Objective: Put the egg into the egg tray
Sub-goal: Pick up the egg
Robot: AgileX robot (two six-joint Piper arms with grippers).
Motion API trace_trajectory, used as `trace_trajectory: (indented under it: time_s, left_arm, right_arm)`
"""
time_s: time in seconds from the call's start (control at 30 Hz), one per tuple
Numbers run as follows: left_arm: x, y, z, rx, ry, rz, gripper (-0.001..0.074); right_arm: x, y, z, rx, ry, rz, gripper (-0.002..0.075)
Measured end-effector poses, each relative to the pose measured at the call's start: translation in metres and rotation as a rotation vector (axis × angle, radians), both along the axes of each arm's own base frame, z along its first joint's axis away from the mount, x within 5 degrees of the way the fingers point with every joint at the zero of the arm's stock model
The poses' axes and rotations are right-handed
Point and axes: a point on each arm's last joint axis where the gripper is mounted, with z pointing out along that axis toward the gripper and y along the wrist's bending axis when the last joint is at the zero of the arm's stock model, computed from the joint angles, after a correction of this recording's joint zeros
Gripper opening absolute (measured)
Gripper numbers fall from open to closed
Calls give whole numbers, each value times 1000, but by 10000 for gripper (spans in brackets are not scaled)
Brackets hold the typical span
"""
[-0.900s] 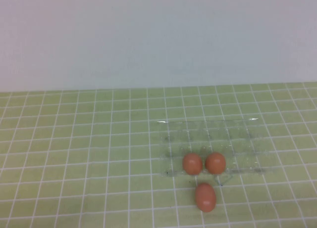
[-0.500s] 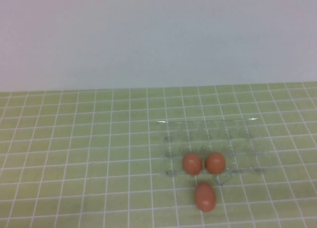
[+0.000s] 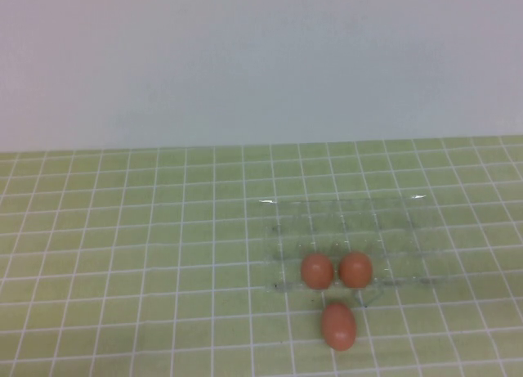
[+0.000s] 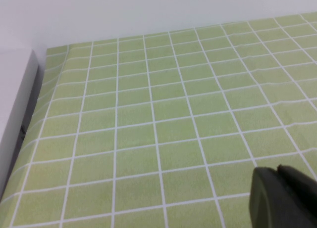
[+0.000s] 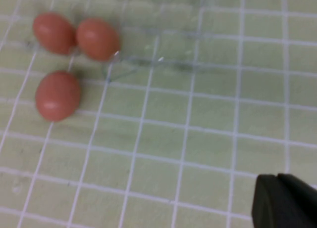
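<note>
The clear egg tray (image 3: 384, 230) lies right of centre on the green grid mat, showing only by its glinting edges. Two reddish-brown eggs (image 3: 317, 271) (image 3: 355, 269) sit side by side in its near row. A third egg (image 3: 338, 326) lies on the mat just in front of the tray. The right wrist view shows that loose egg (image 5: 58, 95), the two tray eggs (image 5: 54, 32) (image 5: 97, 38) and the tray's edge (image 5: 158, 61). My right gripper (image 5: 276, 176) is shut and empty, well off from the eggs. My left gripper (image 4: 278, 168) is shut and empty over bare mat. Neither arm shows in the high view.
The green grid mat (image 3: 131, 254) covers the table up to a plain white back wall (image 3: 245, 66). In the left wrist view a white raised border (image 4: 15, 104) runs along the mat's edge.
</note>
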Motion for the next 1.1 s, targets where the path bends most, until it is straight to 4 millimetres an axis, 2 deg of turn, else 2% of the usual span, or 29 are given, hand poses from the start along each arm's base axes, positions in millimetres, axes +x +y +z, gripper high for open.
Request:
trace_trajectory:
  time_s: [0.27,0.37,0.43,0.53,0.67,0.73,0.8,0.9,1.1]
  left_arm:
    - [0,0,0,0,0,0,-2]
    - [0,0,0,0,0,0,-2]
    - [0,0,0,0,0,0,-2]
    - [0,0,0,0,0,0,-2]
    - [0,0,0,0,0,0,0]
    - [0,0,0,0,0,0,-2]
    - [0,0,0,0,0,0,-2]
    - [0,0,0,0,0,0,-2]
    - [0,0,0,0,0,0,-1]
  right_arm:
    - [34,54,-21,-32,153,236,-2]
    - [51,79,-23,-23,204,268,1]
    - [64,96,-26,-19,251,269,29]
    - [84,120,-28,-15,323,263,169]
    - [106,143,-37,12,414,240,487]
    - [115,152,-41,18,447,235,605]
    - [123,160,-44,24,486,210,652]
    - [138,171,-48,25,541,171,680]
    - [161,184,-59,-14,588,108,670]
